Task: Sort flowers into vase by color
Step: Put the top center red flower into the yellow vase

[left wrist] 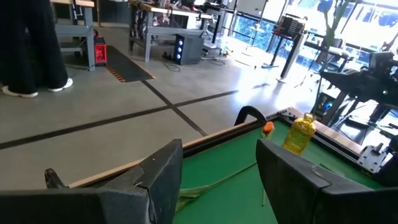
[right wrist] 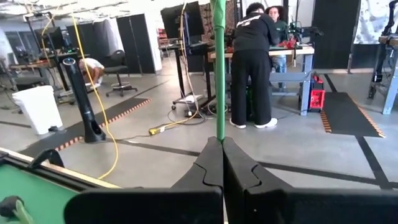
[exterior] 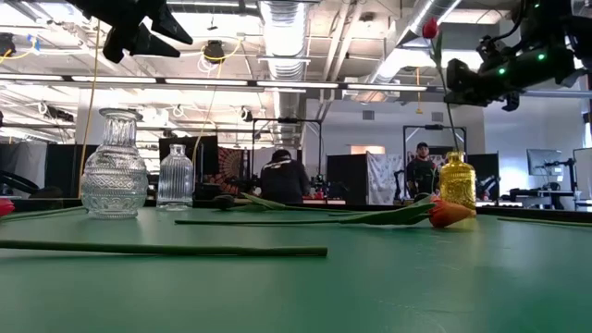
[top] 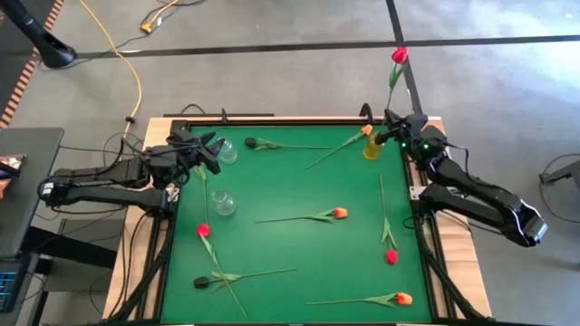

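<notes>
R gripper (top: 391, 136) is clamped on a red tulip's (top: 400, 55) stem, held up over the yellow vase (top: 372, 147) at the table's far R corner; nothing visibly inside that vase. L gripper (top: 211, 154) hangs open w/ nothing in it, near two clear glass vases (exterior: 115, 165), both empty. Other flowers (top: 340, 214) lie loose on the green mat (top: 299, 254).

We see a matt green felt-like table (top: 290, 226) with a wooden rim, ribbed clear glass vases (exterior: 114, 166), and a glossy yellow vase (exterior: 457, 180).

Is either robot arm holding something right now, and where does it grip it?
The right gripper pinches a red tulip by its stem. The left gripper holds nothing.
</notes>
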You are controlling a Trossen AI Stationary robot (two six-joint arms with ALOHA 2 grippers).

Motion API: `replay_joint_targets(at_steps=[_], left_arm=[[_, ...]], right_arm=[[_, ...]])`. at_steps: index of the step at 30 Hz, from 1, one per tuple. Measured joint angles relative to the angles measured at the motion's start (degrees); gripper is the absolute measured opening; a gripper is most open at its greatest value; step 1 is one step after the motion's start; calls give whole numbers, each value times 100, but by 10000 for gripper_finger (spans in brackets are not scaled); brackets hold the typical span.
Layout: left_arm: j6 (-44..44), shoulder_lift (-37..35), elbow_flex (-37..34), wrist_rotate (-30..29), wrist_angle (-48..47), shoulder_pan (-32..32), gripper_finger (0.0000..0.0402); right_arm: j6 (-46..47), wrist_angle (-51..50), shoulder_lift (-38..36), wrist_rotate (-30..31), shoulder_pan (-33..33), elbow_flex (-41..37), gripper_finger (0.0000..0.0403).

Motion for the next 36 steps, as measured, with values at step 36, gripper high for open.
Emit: replay_joint_targets(at_steps=[36], left_arm=[[74, 0, 0, 20, -361, 0, 193]], right_arm=[[-460, -909, -10, -31, 403, 5, 74]])
